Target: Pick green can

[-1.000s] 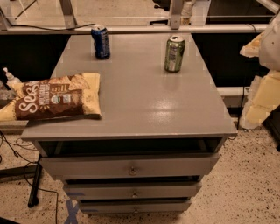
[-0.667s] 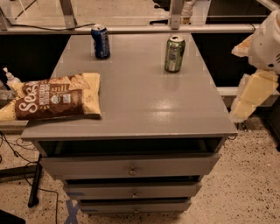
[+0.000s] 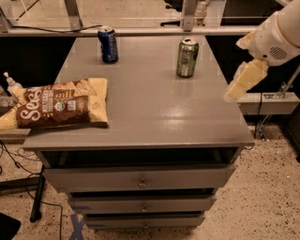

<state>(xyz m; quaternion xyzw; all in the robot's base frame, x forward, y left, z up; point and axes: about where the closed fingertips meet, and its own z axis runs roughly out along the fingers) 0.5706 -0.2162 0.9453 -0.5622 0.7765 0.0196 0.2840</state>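
well, green can (image 3: 187, 57) upright, leftward and apart from the hand (image 3: 236, 89), grip open

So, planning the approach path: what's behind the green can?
Behind the green can the grey tabletop ends at a metal rail with an upright post. The can hides the strip directly behind it. The pincer hangs beyond the tabletop's right edge.

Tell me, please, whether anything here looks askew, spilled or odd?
Only the chip bag: its left end overhangs the cabinet top. The green can and blue can stand upright, nothing spilled. The gripper hovers beyond the top's right edge.
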